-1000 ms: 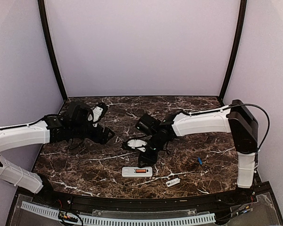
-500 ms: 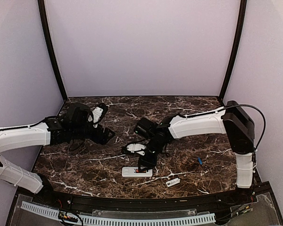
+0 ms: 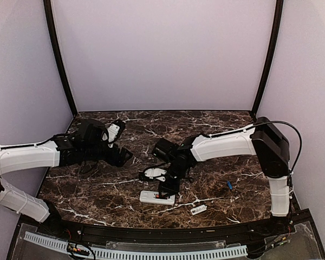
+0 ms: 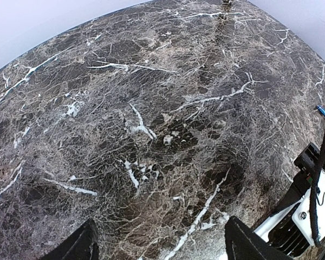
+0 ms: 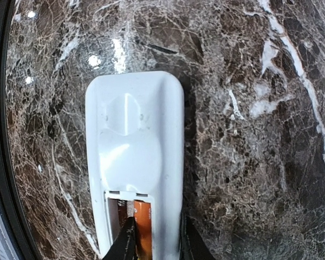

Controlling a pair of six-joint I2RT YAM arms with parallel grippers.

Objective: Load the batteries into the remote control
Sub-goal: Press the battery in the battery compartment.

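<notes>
The white remote control (image 5: 135, 157) lies face down near the table's front edge (image 3: 150, 197), with its battery bay open. The orange battery (image 5: 144, 230) lies in the bay. My right gripper (image 5: 158, 244) is down on the remote (image 3: 167, 189), jaws narrowly apart. One fingertip (image 5: 125, 241) is inside the bay beside the orange battery, and the other is outside the remote's side wall. The blue battery (image 3: 229, 184) lies loose on the table to the right and also shows in the left wrist view (image 4: 320, 111). My left gripper (image 4: 161, 249) is open and empty over bare marble (image 3: 122, 157).
A small loose white piece (image 3: 199, 209) lies right of the remote by the front edge. The dark marble table (image 3: 97, 189) ends in a black raised rim (image 3: 151, 230) at the front. Purple walls close in the back and sides.
My right gripper has moved down and slightly left onto the remote, over the battery bay. The left arm has barely moved.
</notes>
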